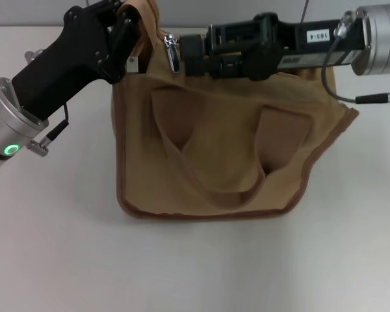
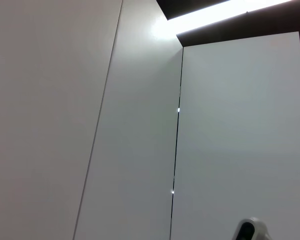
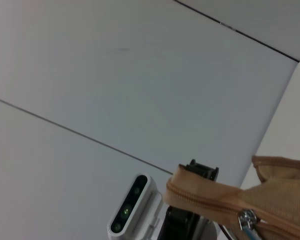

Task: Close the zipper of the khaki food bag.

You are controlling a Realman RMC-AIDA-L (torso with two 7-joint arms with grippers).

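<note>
1. The khaki food bag (image 1: 227, 149) sat on the white surface (image 1: 65, 260), in the middle of the head view, with a wide handle hanging in a loop across its near face.
2. The zipper (image 3: 210, 202) ran along the bag's top edge at the far side. In the right wrist view its teeth looked joined from the raised end corner as far as the silver slider (image 3: 248, 220).
3. In the head view the slider and its pull tab (image 1: 172, 51) stood out at the top edge, toward the bag's left end and just beside the tip of the right pincer.
4. The left pincer (image 1: 129, 36) was at the bag's top left corner, closed on the tan fabric there and lifting it into a peak.
5. The right pincer (image 1: 187, 53) lay stretched along the top edge, reaching in from the right. Its fingers were part open and not gripping the pull tab.
6. The left wrist view showed pale wall panels, a bright ceiling light and the tip of a camera housing.
7. The right wrist view also showed the left arm's black pincer (image 3: 190, 210) behind the raised corner of the bag (image 3: 275, 205), with a white camera housing (image 3: 132, 205) beside it.
</note>
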